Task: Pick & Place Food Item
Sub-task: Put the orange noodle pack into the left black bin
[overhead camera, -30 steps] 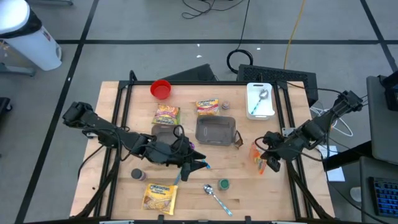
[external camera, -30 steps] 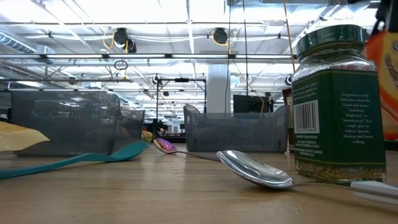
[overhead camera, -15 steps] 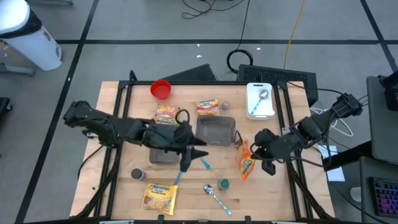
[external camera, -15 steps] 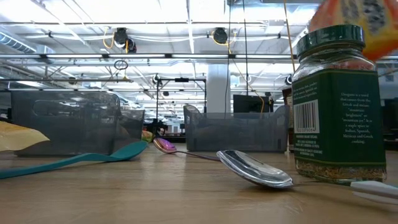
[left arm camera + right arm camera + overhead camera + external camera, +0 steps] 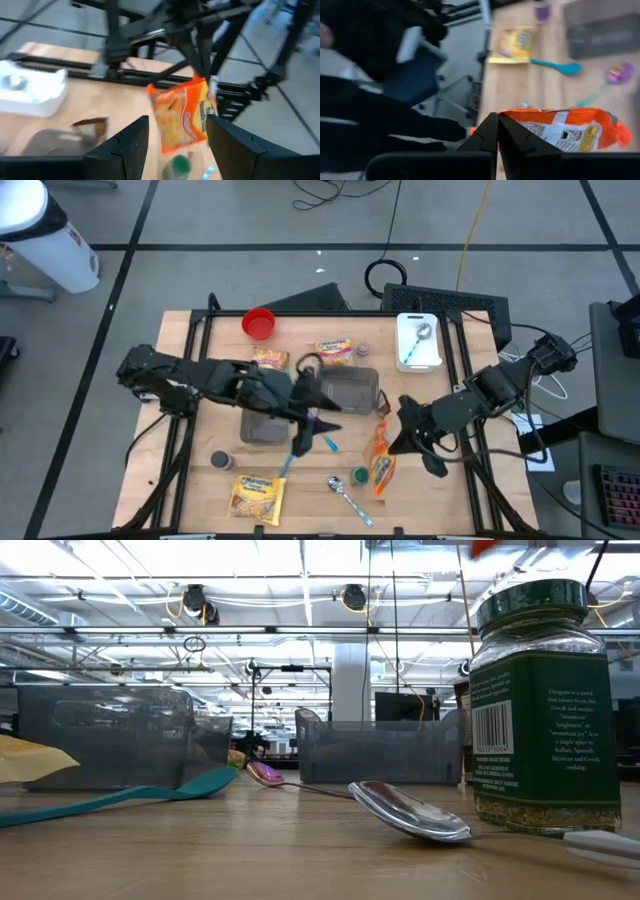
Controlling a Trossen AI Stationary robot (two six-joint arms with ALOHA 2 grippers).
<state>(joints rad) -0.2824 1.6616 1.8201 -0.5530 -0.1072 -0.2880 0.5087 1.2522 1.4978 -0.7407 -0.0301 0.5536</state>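
An orange food packet (image 5: 380,462) hangs over the table's near right part with my right gripper (image 5: 397,442) shut on it. The right wrist view shows it (image 5: 565,131) beside my shut gripper (image 5: 498,134). Only its corner (image 5: 487,546) shows at the top of the low view. My left gripper (image 5: 322,412) is raised over the grey bins at the middle, open with nothing between its fingers (image 5: 177,145). In the left wrist view the packet (image 5: 182,119) shows ahead of it, apart from it. My right gripper pinches the orange packet by one edge (image 5: 512,121) between its two shut fingers, coming from the table's right side and slanting down. The packet is lifted clear of the table and hangs below and beyond the fingers.
Two grey bins (image 5: 347,390) (image 5: 262,427) stand mid-table. Yellow packets (image 5: 269,362) (image 5: 334,351) (image 5: 255,495), a red cup (image 5: 259,323), a white tray (image 5: 418,340), a green-lidded jar (image 5: 359,476), a metal spoon (image 5: 348,498) and a teal spoon (image 5: 296,448) lie around.
Both arms have risen and rolled. My right gripper has lifted the orange packet off the table and carried it toward the table's left and near edges; it has climbed out of the low view. My left gripper has moved up and toward the far edge, over the bins.
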